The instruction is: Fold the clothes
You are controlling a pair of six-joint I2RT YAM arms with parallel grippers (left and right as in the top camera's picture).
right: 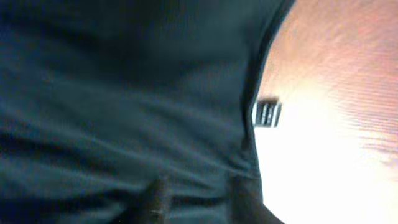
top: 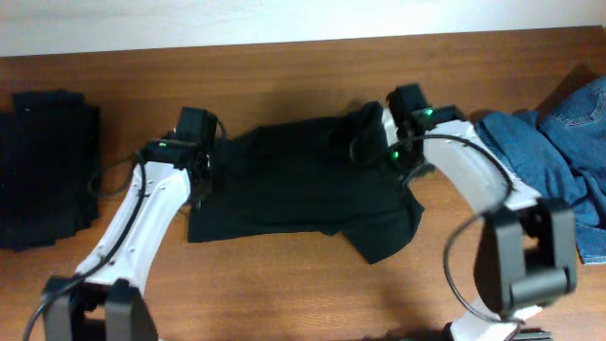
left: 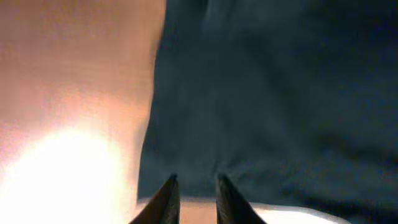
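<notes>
The shirt [top: 284, 180] lies under the open right pincer [right: 202, 199]. The left pincer's [left: 196, 190] hold cannot be told, so cloth ahead may be missed.

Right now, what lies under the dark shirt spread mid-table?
Only the wooden table shows around the dark shirt. The fabric covers everything beneath it, so anything else there cannot be seen.

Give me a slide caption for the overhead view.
Left arm and right arm at opposite ends of a dark garment on the wooden table, folded dark pile left, denim right.
</notes>
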